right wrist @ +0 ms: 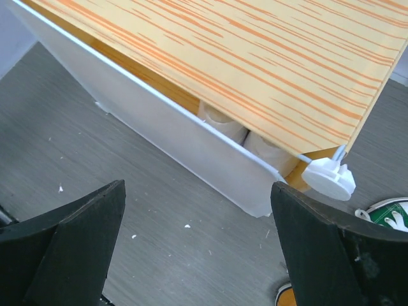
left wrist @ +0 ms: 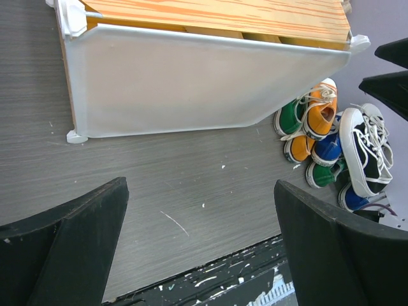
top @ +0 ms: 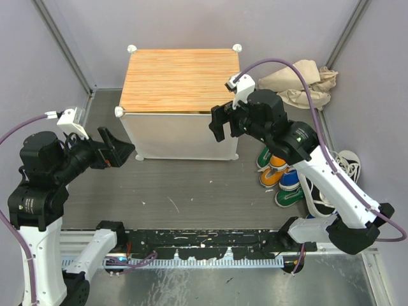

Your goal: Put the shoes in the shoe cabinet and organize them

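Note:
The shoe cabinet (top: 180, 80) stands at the back centre, with a striped orange top and a white door (top: 182, 134). In the right wrist view the door (right wrist: 191, 150) stands slightly ajar under the top (right wrist: 255, 57), with pale rounded shapes (right wrist: 223, 122) in the gap. Shoes lie in a heap right of it: green (left wrist: 290, 115), orange (left wrist: 319, 111), blue (left wrist: 328, 150) and black-and-white (left wrist: 363, 150). My left gripper (top: 121, 150) (left wrist: 199, 191) is open and empty, left of the cabinet. My right gripper (top: 223, 124) (right wrist: 196, 191) is open and empty, at the cabinet's front right corner.
A beige cloth bundle (top: 303, 83) lies at the back right by the wall. Grey walls close in the floor on both sides. A black rail (top: 204, 242) runs along the near edge. The shoe heap (top: 284, 175) sits under my right arm.

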You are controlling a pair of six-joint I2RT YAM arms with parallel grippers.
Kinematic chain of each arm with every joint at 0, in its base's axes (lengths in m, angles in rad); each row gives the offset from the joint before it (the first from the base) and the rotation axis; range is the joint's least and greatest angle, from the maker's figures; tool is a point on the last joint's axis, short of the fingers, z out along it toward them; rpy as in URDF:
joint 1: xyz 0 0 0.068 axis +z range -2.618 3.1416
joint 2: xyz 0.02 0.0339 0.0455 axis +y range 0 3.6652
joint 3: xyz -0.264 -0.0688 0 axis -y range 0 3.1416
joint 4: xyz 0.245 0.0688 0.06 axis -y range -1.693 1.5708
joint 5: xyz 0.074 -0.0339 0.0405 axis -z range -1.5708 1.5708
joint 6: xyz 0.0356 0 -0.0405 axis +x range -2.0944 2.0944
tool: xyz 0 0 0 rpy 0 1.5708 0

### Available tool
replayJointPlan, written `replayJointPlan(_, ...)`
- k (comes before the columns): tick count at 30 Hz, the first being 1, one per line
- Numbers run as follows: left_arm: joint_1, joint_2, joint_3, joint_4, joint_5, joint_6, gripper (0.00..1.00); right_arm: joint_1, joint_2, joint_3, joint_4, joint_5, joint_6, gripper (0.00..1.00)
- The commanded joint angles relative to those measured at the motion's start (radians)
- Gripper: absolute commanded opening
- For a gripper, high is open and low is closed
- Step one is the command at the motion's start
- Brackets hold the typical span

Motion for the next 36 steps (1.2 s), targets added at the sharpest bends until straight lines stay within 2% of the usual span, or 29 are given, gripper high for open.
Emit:
replayJointPlan(1,0.007,-0.006,0.024,0.021,0.011,-0.002,0.98,0.000,0.031,0.018,0.070,0.069,-0.032,1.00)
replayJointPlan(11,0.007,-0.017,0.025,0.010,0.007,0.005,0.98,0.000,0.014,-0.067,0.156,0.087,-0.056,1.00)
replayJointPlan(21,0.007,-0.021,0.024,0.000,0.000,0.007,0.98,0.000,0.029,-0.116,0.132,0.029,-0.076,1.00)
replayJointPlan(28,0.006,-0.022,0.027,-0.004,-0.005,0.008,0.98,0.000,0.009,-0.041,0.093,-0.027,-0.083,1.00)
replayJointPlan(36,0.007,-0.028,0.016,-0.002,-0.007,0.009,0.98,-0.003,0.068,0.037,0.097,0.049,-0.106,1.00)
